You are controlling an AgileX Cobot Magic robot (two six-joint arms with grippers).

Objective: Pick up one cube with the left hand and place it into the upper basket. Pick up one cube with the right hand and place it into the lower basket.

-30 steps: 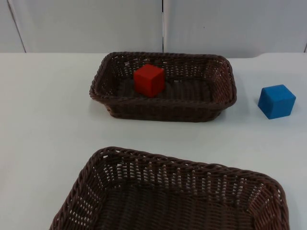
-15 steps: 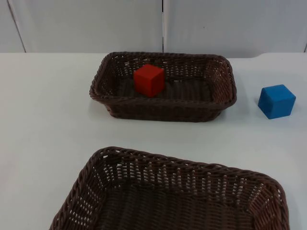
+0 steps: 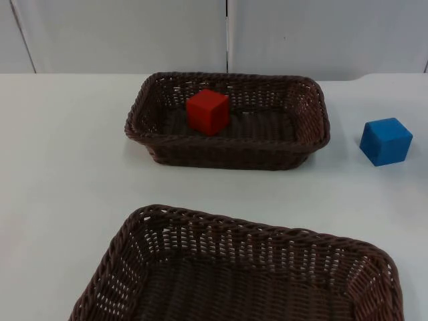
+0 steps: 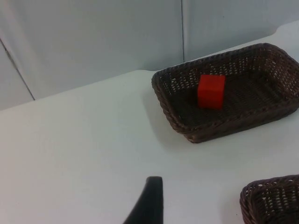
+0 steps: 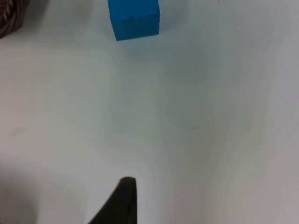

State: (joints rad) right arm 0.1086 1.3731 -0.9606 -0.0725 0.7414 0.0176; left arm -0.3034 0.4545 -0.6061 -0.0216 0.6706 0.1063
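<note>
- Red wooden cube point(image 3: 208, 112) sits in upper brown wicker basket point(image 3: 304, 144): your left half looks done.
- Blue cube point(image 5: 134, 17) lies ahead of right gripper point(image 5: 122, 201); can't tell either claw's opening.

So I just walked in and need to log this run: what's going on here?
A two-armed robot is sorting cubes into two wicker baskets. The red cube already sits inside the upper basket, so the left arm's part looks done; the left pincer hangs over bare table, holding nothing. The blue cube still lies on the table to the right of that basket. The right pincer hangs some way from it. The lower basket has no cube in it.
</note>
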